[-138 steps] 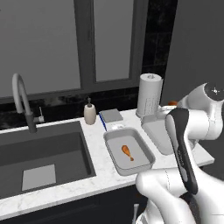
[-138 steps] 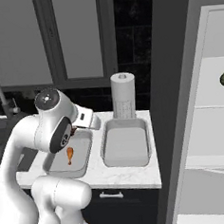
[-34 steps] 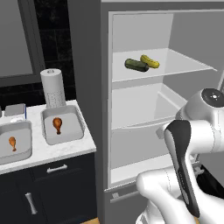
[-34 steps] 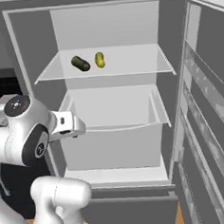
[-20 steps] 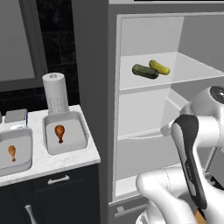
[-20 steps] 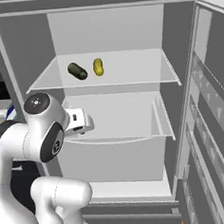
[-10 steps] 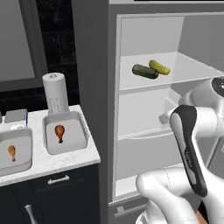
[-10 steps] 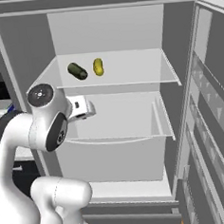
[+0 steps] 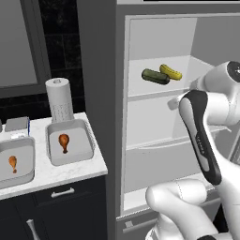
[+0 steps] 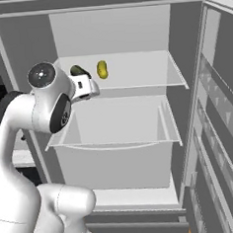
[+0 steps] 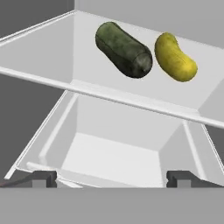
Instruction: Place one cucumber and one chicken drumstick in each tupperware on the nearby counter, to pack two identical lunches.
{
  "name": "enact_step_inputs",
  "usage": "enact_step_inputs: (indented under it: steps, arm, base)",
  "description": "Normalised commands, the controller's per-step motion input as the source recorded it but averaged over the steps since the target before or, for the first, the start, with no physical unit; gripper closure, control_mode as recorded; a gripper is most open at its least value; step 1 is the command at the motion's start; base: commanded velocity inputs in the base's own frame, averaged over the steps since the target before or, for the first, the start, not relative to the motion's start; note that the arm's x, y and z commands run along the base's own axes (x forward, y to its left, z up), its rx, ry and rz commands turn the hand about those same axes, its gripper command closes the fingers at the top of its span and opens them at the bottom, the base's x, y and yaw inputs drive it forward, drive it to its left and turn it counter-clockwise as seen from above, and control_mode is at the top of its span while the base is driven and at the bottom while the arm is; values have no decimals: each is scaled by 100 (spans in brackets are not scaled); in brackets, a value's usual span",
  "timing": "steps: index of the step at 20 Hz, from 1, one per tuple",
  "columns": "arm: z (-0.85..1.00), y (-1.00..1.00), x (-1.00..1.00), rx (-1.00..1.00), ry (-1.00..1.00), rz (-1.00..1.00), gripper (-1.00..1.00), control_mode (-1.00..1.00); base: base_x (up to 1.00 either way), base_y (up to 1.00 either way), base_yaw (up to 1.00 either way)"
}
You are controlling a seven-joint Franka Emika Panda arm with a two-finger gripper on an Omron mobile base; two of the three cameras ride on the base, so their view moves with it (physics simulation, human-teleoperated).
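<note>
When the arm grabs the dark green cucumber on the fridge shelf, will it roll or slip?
The dark green cucumber looks round and stubby, lying on a smooth shelf, so a nudge would probably roll it. Its curved skin may slip unless the jaws close across its middle. The yellow-green cucumber lies close beside it and may get bumped.

a rendered home kitchen is indicated by an open grey fridge (image 10: 123, 113), a white marble-look counter (image 9: 56, 171) and a white paper-towel roll (image 9: 59, 99).
</note>
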Motion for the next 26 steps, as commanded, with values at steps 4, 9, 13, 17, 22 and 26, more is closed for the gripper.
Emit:
enact_step_inputs:
  steps: [4,9,13,17,22,26]
  arm:
    - [53,0,24,7,0,1,-100,-100]
    - [20,1,44,6,0,0,-100,-100]
    - [-3,1,63,4,1,1,-100,-100]
    - [-25,0,71,7,1,2,-100,-100]
    - [-10,1,71,6,2,1,-100,-100]
    - [-9,6,65,0,6,0,-100,-100]
  base:
    - [0,0,0]
    - [0,0,0]
    - [0,0,0]
    - [0,0,0]
    - [0,0,0]
    - [0,0,0]
